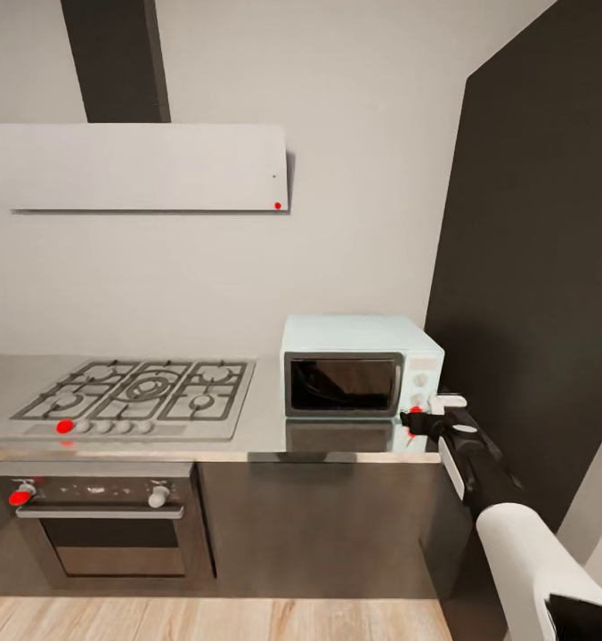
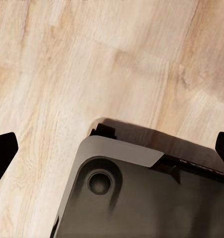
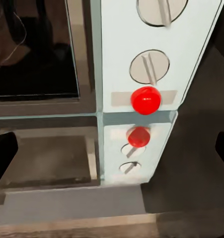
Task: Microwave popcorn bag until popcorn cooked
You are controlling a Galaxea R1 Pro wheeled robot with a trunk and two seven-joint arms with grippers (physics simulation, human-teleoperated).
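The right gripper (image 1: 430,417) hovered just off the microwave (image 1: 359,365), at about four o'clock from its dark glass door (image 1: 344,385), close to the white side panel (image 1: 423,378). In the right wrist view its fingertips (image 3: 2,158) sat wide apart at the edges of the picture with nothing between them, so it was released and empty. Dead ahead of it was the red button (image 3: 146,99), under the lower round knob (image 3: 149,68), with the upper knob (image 3: 160,9) cut off at the edge. A mirror image of the panel showed on the brushed-metal countertop (image 1: 265,432) beneath.

The door looked shut. Through the glass in the right wrist view a tan-brown shape (image 3: 15,47) sat at about nine o'clock from the knobs; it may well have been the popcorn bag, but it was too dim and cropped to call. No popcorn could be made out.

By judgement the sack would be light and soft, giving under a pinch, best taken at the rolled rim. The button wanted only a short, square press.

The left gripper's fingertips (image 2: 1,151) were spread over the wooden floor (image 2: 92,59) and the robot's own dark base (image 2: 141,198), holding nothing. The gas hob (image 1: 136,392) and built-in oven (image 1: 105,521) lay at nine o'clock from the microwave, under the white hood (image 1: 136,167).
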